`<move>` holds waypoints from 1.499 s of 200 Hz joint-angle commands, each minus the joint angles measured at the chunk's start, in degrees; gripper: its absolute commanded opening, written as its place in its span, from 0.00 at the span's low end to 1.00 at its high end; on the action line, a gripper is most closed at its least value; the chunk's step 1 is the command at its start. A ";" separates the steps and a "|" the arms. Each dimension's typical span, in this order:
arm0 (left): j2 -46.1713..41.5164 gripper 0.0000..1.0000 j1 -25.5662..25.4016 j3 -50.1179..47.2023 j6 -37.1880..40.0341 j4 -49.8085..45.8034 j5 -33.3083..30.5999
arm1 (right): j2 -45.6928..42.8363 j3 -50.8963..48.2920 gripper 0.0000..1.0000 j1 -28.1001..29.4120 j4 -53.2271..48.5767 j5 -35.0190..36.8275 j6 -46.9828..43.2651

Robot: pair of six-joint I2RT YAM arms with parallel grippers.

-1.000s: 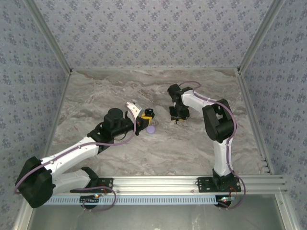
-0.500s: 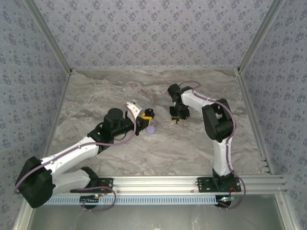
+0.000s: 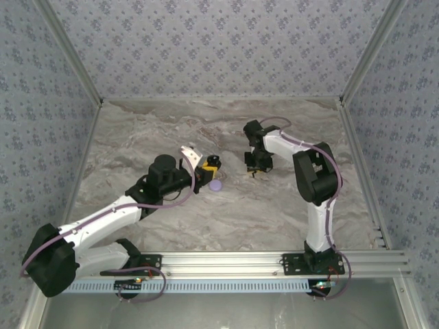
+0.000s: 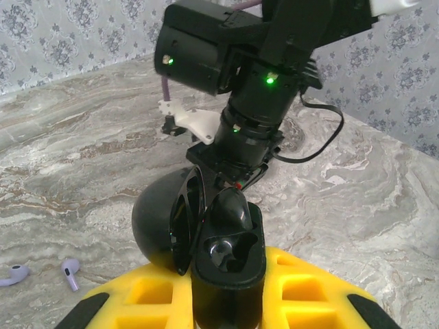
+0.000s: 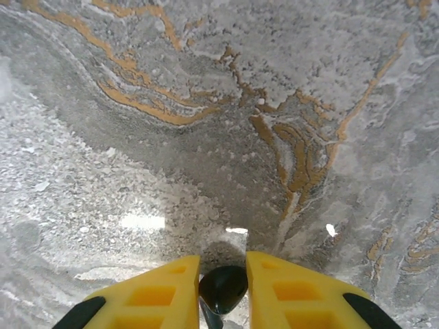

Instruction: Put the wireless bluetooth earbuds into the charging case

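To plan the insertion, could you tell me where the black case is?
In the left wrist view, the black case is clamped in the left gripper, lid open, near the right arm; two lavender earbuds lie on the table at lower left.

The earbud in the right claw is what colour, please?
The earbud is black, clearest in the right wrist view.

Marbled tabletop (image 3: pixel 226 219); floral-papered walls (image 3: pixel 206 48); aluminium rail (image 3: pixel 226 259) near edge.
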 commanded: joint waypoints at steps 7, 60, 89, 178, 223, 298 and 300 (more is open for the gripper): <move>2.22 0.10 -0.41 0.24 -2.80 3.95 -2.40 | -3.91 -3.58 0.24 -1.93 6.01 -6.86 1.71; 8.71 0.10 -0.40 1.74 -6.70 6.17 -5.13 | -8.31 -8.15 0.24 -4.10 12.88 -13.70 3.16; 11.67 0.10 -0.41 2.37 -7.87 7.26 -5.49 | -11.70 -10.57 0.25 -5.12 16.12 -16.95 4.23; 16.53 0.10 -0.40 2.89 -10.71 10.66 -5.76 | -19.05 -13.83 0.25 -5.36 21.86 -24.56 5.77; 18.68 0.10 -0.38 3.61 -12.00 13.03 -4.55 | -22.58 -13.19 0.25 -4.57 23.22 -26.17 5.63; 20.54 0.10 -0.39 2.33 -13.80 21.37 -0.19 | -27.77 -11.71 0.25 -2.02 27.32 -29.56 5.51; 20.57 0.10 -0.40 2.34 -13.80 21.58 -0.06 | -27.89 -11.73 0.25 -1.97 27.32 -29.65 5.50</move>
